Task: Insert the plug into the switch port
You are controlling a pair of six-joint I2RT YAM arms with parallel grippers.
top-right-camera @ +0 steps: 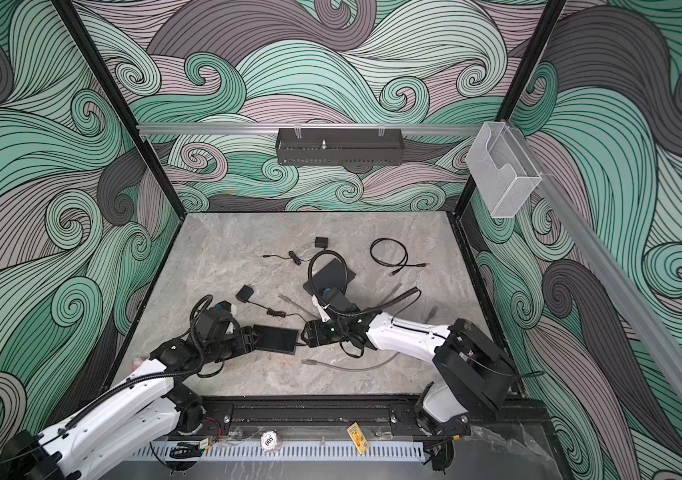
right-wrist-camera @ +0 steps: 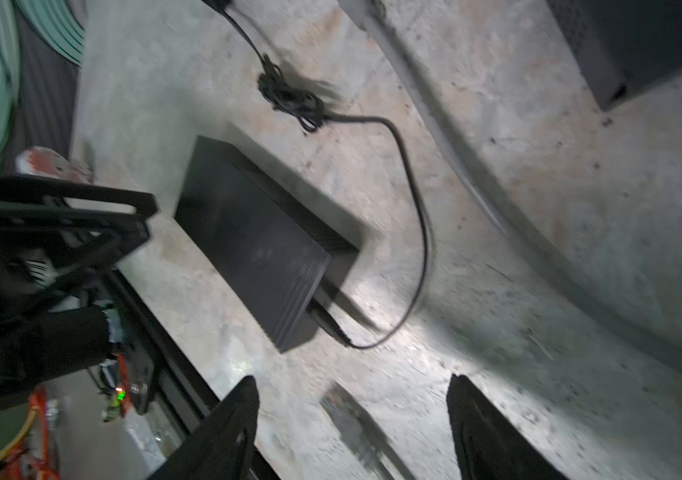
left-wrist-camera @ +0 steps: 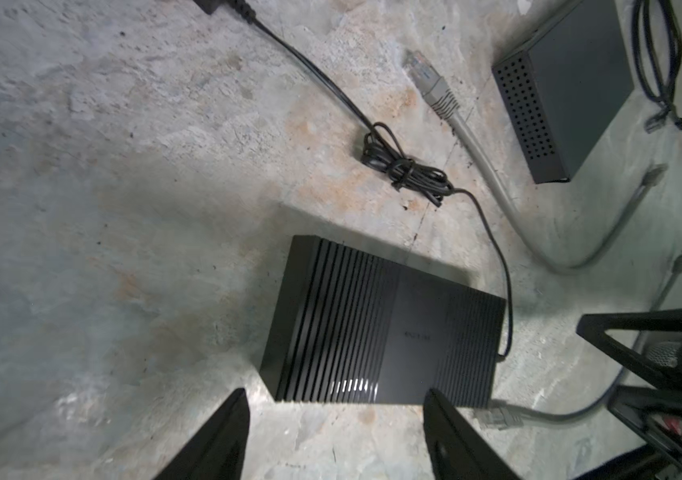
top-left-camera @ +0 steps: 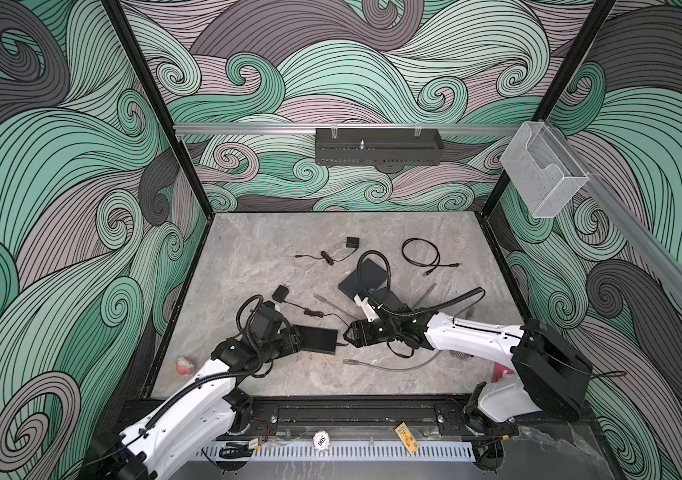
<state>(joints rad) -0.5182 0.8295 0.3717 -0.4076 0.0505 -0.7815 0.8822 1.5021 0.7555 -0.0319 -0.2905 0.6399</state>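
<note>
The switch (top-left-camera: 316, 340) (top-right-camera: 275, 338) is a flat black ribbed box lying on the marble table near the front. A thin black cable ends in the plug (right-wrist-camera: 329, 326) (left-wrist-camera: 501, 355), which sticks out of the switch's end face that is turned toward my right arm. My left gripper (left-wrist-camera: 335, 392) (top-left-camera: 300, 336) is open at the switch's opposite end, fingertips on either side of its edge without gripping it. My right gripper (right-wrist-camera: 352, 378) (top-left-camera: 347, 334) is open a little back from the plug, with nothing between its fingers.
A second black perforated box (top-left-camera: 362, 278) lies behind my right arm. A grey network cable (top-left-camera: 385, 365) runs along the front, its connector (left-wrist-camera: 497, 417) beside the switch. The plug's power adapter (top-left-camera: 280, 293), another adapter (top-left-camera: 352, 242) and a coiled black cable (top-left-camera: 420, 253) lie farther back.
</note>
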